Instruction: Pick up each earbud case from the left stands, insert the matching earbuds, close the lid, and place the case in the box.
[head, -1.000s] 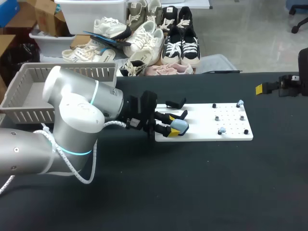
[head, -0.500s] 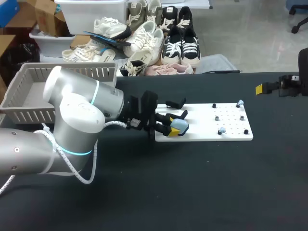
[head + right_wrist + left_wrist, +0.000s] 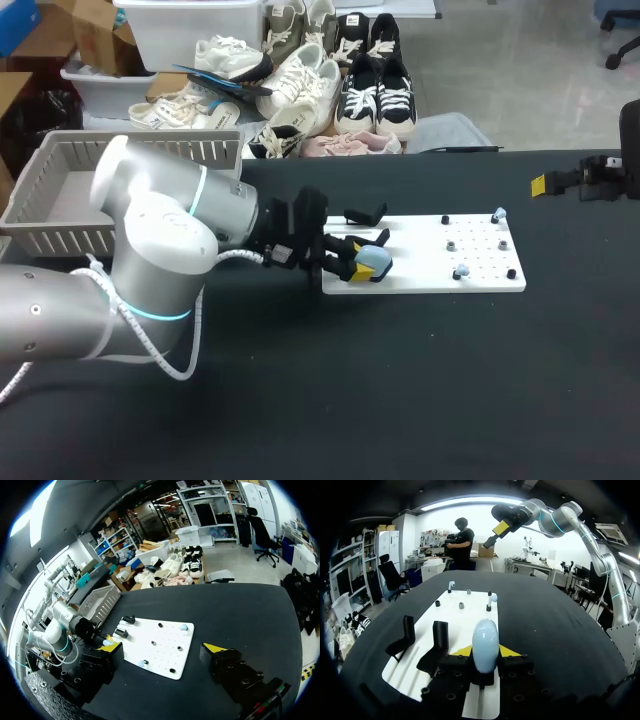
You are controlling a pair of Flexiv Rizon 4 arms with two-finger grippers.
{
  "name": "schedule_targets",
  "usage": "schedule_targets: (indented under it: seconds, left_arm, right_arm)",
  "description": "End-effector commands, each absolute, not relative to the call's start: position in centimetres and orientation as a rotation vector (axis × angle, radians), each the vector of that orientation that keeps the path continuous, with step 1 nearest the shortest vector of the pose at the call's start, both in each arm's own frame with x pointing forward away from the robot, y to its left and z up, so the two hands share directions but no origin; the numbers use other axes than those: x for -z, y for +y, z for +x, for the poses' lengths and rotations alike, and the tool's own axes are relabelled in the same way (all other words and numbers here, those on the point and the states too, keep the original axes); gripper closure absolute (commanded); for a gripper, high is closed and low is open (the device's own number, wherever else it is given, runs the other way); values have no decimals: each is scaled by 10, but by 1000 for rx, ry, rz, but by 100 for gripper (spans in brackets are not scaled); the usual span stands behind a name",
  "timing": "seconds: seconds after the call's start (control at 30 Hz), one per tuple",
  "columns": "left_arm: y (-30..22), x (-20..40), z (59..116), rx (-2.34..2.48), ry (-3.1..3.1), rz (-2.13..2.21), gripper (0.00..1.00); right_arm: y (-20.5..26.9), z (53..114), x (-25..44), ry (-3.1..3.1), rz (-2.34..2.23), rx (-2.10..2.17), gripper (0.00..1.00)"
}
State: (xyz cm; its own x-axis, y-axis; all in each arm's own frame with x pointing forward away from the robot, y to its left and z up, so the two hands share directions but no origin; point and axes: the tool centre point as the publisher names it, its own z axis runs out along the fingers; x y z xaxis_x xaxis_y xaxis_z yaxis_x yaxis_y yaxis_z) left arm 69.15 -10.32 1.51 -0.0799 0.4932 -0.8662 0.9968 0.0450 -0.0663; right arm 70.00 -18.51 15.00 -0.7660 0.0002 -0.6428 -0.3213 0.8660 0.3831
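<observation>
My left fingers (image 3: 485, 653) are closed on a pale blue earbud case (image 3: 485, 639), one yellow tip on each side. They hold it upright over the left end of the white board (image 3: 470, 612). Two black stands (image 3: 439, 639) rise from the board just beside the case. Small earbuds (image 3: 492, 599) sit on pegs at the board's right end. A grey basket (image 3: 60, 195) stands at the far left of the table (image 3: 400, 380). My right fingers (image 3: 161, 648) are spread wide at the table's far right, well apart from the board.
</observation>
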Motion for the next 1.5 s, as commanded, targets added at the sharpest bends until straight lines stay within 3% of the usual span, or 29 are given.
schedule_targets:
  seconds: [0.03, 1.0, 1.5]
  left_arm:
    - [-102, -21, 692, 959, 1645, 1506, 100]
    - [-133, -100, 709, 979, 1589, 1359, 100]
    - [-145, -105, 722, 969, 1570, 1380, 100]
  right_arm:
    - [-185, 700, -150, 2374, -231, -636, 0]
    - [-185, 700, -150, 2374, -231, -636, 0]
    - [-116, 712, -140, 2445, -493, -660, 0]
